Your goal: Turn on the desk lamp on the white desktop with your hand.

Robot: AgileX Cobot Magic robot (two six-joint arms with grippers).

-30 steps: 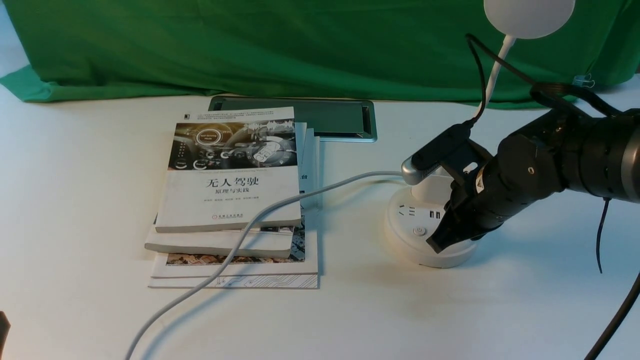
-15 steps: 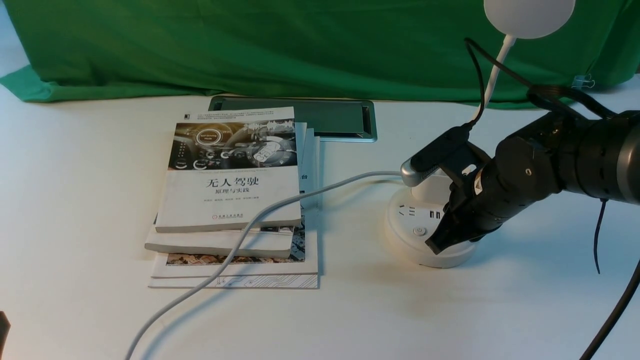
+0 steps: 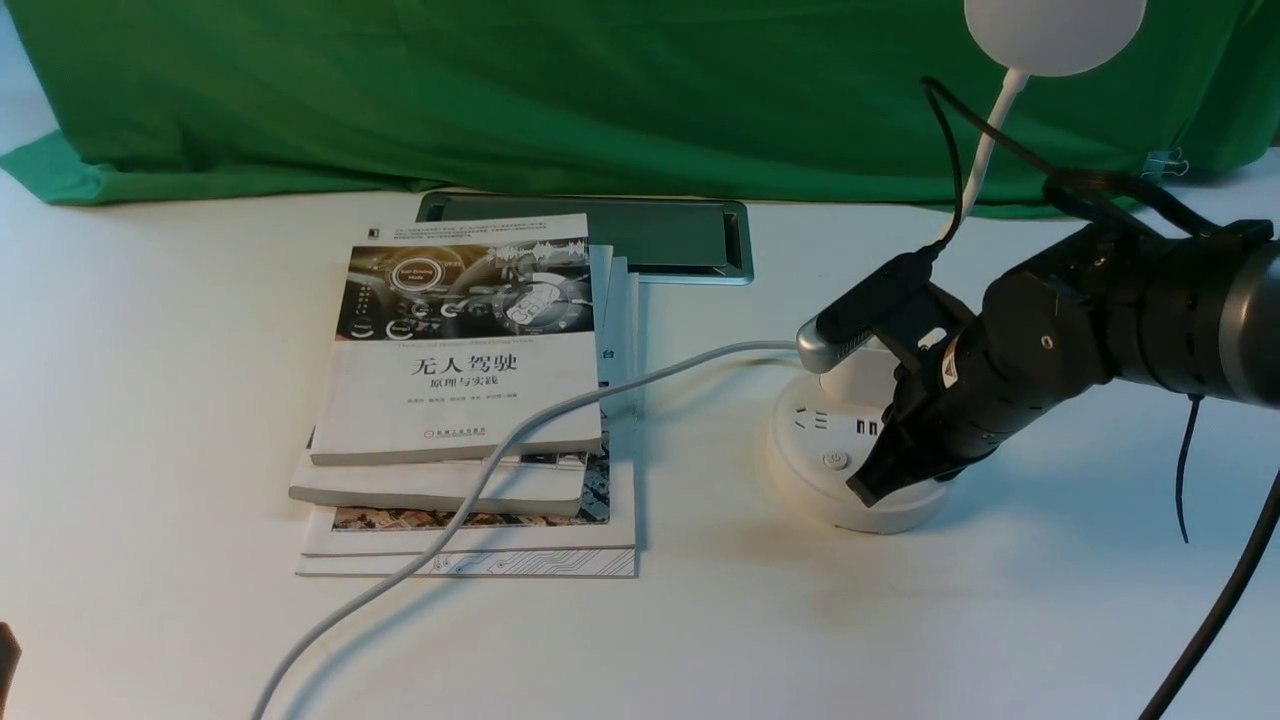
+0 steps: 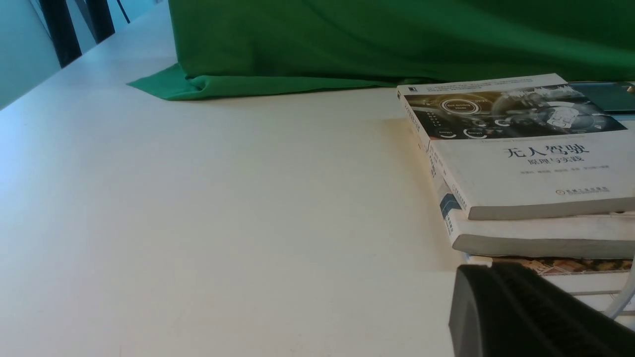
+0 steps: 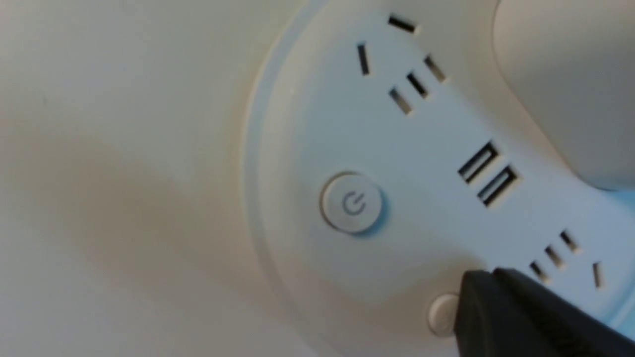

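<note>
Desk lamp (image 3: 812,442): cup holder (image 3: 850,378) mouth hidden behind hand (image 3: 868,488).

top book (image 3: 455,340): 无人驾驶; 原理与实践 | button (image 5: 351,202) on desk lamp (image 3: 805,440): power sign

The lamp (image 3: 812,440) is seen to be white throughout, its sockets (image 5: 415,85) marked by dark slots and its power button (image 5: 352,202) printed with a grey symbol. The desktop (image 3: 150,400) is white and is backed by a green cloth (image 3: 600,90). A dark grey panel (image 3: 660,235) is framed in silver. The top book (image 3: 460,380) is covered in white below, lettered in black, and banded above with a dark picture of pale rings and dials. The lowest book (image 3: 530,562) is edged with a fine circuit-line pattern. A pale grey cable (image 3: 540,420) is noted. The right gripper (image 3: 865,488) is black; the camera (image 3: 860,310) is black and tipped in silver.
</note>
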